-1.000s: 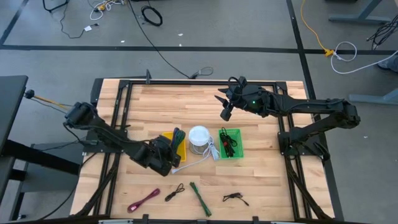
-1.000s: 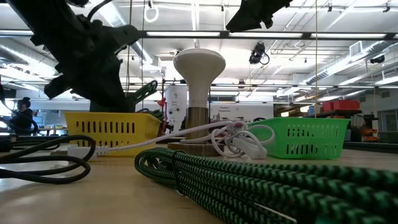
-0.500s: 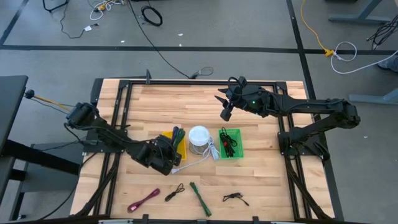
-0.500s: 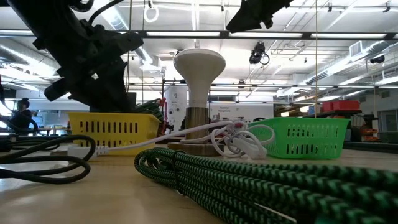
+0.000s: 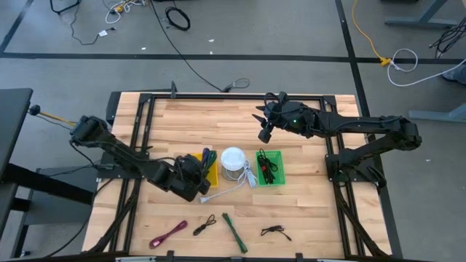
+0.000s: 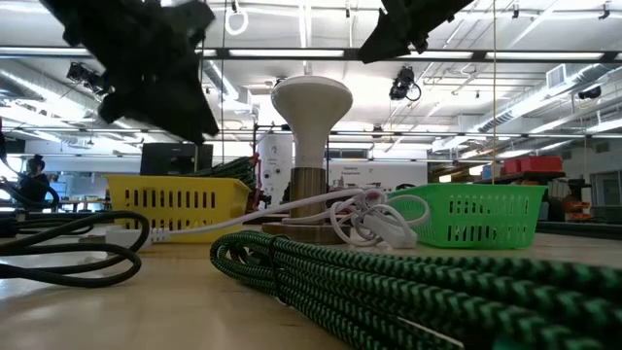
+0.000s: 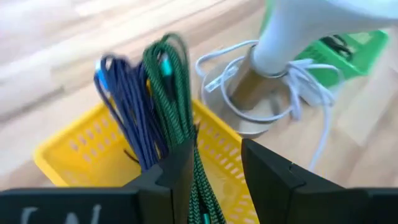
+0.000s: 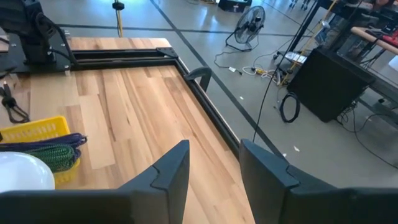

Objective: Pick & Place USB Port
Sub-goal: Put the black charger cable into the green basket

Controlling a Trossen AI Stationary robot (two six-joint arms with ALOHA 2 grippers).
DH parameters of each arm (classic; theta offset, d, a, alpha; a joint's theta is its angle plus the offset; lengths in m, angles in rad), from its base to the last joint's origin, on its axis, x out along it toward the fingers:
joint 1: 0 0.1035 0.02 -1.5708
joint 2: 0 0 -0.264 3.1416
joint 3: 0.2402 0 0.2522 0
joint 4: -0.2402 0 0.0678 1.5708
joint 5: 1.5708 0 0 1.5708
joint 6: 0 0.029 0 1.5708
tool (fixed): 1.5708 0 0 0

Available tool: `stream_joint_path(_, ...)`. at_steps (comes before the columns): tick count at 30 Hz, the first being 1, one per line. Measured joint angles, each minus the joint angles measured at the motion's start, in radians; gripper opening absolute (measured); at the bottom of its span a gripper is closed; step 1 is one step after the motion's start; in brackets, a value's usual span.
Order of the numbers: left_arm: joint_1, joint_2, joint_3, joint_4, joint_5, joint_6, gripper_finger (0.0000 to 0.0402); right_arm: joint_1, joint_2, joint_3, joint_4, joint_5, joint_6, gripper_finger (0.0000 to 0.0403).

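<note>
Braided green cable (image 7: 174,93), slotted yellow basket (image 7: 81,149)

Robotics lab — framed workbench (image 5: 240,116), floor cables (image 5: 178,17)

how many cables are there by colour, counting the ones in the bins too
green cables: 2, one in the yellow bin, one loose at the table's front
blue cables: 1, in the yellow bin
black cables: 3, one in the green bin, two loose at the front
pink cables: 1, loose at the front left
white cables: 1, by the white stand
total: 8
</note>
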Motion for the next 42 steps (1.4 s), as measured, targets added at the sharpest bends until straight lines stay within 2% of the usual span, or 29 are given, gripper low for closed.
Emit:
stream_joint_path(2, 0.000, -0.042, 0.000, -0.003, 0.031, 0.097, 0.0135, 0.000, 0.000, 0.000, 0.001, 0.000, 0.006, 0.0142)
stream_joint_path(5, 0.000, -0.099, 0.000, -0.087, 0.146, 0.208, 0.0130, 0.001, 0.000, 0.000, 0.001, 0.000, 0.008, 0.0142)
stream_joint_path(11, -0.004, -0.112, 0.000, -0.442, 0.427, 0.142, 0.0126, 0.004, 0.000, -0.001, -0.003, -0.002, 0.052, 0.0142)
stream_joint_path(14, -0.008, -0.097, 0.000, -0.633, 0.449, 0.097, 0.0126, 0.010, 0.000, -0.001, 0.000, -0.002, 0.062, 0.0142)
stream_joint_path(16, -0.007, -0.095, 0.000, -0.695, 0.429, 0.076, 0.0126, 0.015, 0.000, -0.001, 0.010, -0.008, 0.068, 0.0142)
stream_joint_path(21, -0.012, -0.095, -0.012, -0.719, 0.365, 0.103, 0.0126, 0.019, 0.000, -0.001, 0.011, -0.055, 0.103, 0.0142)
stream_joint_path(25, -0.008, -0.094, -0.100, -0.697, 0.407, 0.086, 0.0126, 0.019, 0.000, -0.001, 0.017, -0.080, 0.111, 0.0142)
stream_joint_path(29, -0.008, -0.094, -0.196, -0.563, 0.483, 0.082, 0.0126, 0.019, 0.000, -0.001, 0.019, -0.080, 0.110, 0.0142)
stream_joint_path(34, -0.008, -0.094, -0.249, -0.410, 0.541, 0.141, 0.0126, 0.019, 0.000, -0.001, 0.019, -0.080, 0.110, 0.0142)
stream_joint_path(39, 0.006, -0.097, -0.271, -0.377, 0.570, 0.199, 0.0126, 0.019, 0.000, -0.001, 0.025, -0.079, 0.110, 0.0142)
stream_joint_path(42, 0.022, -0.095, -0.249, -0.435, 0.556, 0.263, 0.0126, 0.018, 0.000, -0.001, 0.028, -0.079, 0.109, 0.0142)
